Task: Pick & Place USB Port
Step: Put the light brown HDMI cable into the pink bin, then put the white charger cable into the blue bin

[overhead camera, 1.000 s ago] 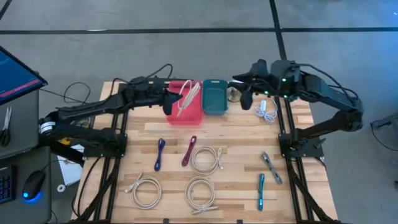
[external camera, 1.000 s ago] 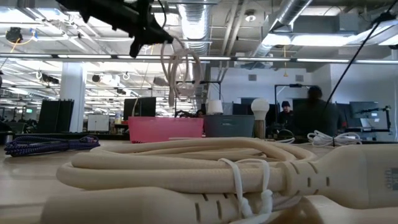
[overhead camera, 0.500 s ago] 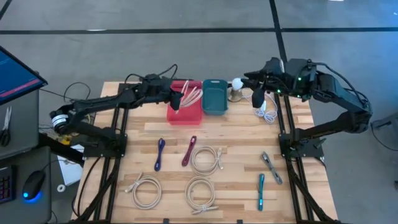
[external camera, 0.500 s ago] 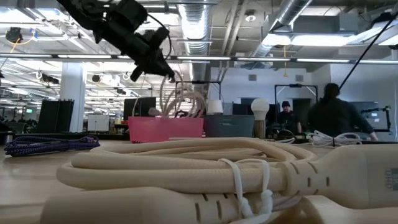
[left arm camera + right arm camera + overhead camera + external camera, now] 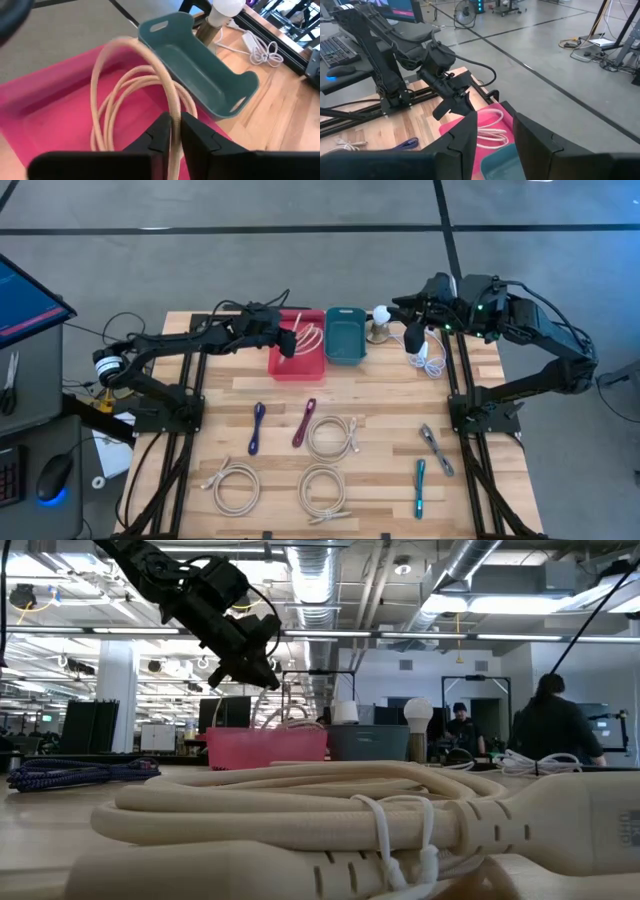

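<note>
- High view: the left tool (image 5: 287, 343) hangs over the pink bin (image 5: 296, 366) at the worktop's (image 5: 380, 430) 12 o'clock edge. The cream cable (image 5: 308, 337) it carries droops into that bin. A teal bin (image 5: 345, 335) stands just beside the pink one, toward 3 o'clock. The right tool (image 5: 412, 332) waits near the far edge at about 1 o'clock, above a white cord (image 5: 430, 358). More coiled cables (image 5: 331, 435) lie toward 6 o'clock.
- Low view: the left tool (image 5: 248, 665) sits tilted above the pink bin (image 5: 266, 747), with loops of the cream cable (image 5: 285, 718) showing just over the rim.
- Left wrist view: the two fingers (image 5: 159, 137) stand close together with a strand of the cream cable (image 5: 170, 107) between them. The grip looks nearly closed, perhaps just slackening. The loops rest on the floor of the pink bin (image 5: 40, 107).
- Right wrist view: the right tool's fingers (image 5: 466, 135) stand partly apart with nothing between them. The left arm (image 5: 420, 55) shows beyond, over the pink bin (image 5: 452, 125).
- Doing the step well: the release should probably come only once the whole coil hangs inside the pink walls. The fingers would then spread fully and rise straight, so that no loop snags and drags out.
</note>
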{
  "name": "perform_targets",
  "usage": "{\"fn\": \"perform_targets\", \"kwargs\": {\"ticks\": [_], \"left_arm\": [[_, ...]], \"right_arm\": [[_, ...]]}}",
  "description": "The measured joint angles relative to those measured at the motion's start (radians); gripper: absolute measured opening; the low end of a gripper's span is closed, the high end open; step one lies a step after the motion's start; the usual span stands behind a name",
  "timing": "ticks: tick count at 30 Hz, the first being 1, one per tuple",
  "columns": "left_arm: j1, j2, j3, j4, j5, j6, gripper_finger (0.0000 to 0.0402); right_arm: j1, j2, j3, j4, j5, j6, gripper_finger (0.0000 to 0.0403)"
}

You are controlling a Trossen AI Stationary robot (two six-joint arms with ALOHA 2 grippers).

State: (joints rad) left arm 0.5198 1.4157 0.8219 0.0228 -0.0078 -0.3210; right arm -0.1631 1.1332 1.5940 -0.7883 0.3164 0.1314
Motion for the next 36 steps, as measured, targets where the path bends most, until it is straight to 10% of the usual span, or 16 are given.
{"fn": "perform_targets", "kwargs": {"ticks": [10, 18, 27, 36], "left_arm": [[0.000, -0.012, 0.000, -0.004, 0.016, -0.011, 0.0099], [-0.019, -0.225, 0.001, 0.082, 0.321, -0.003, 0.0087], [-0.089, -0.572, 0.001, 0.087, 0.310, 0.036, 0.0058], [-0.151, -0.665, 0.001, 0.089, 0.296, 0.026, 0.0040]], "right_arm": [[-0.001, -0.001, 0.000, -0.002, 0.000, 0.000, 0.0118], [-0.001, -0.004, 0.000, -0.021, -0.002, -0.009, 0.0117], [-0.001, 0.007, 0.000, -0.048, -0.003, -0.010, 0.0117], [-0.001, 0.025, 0.000, -0.040, -0.005, -0.008, 0.0117]]}}
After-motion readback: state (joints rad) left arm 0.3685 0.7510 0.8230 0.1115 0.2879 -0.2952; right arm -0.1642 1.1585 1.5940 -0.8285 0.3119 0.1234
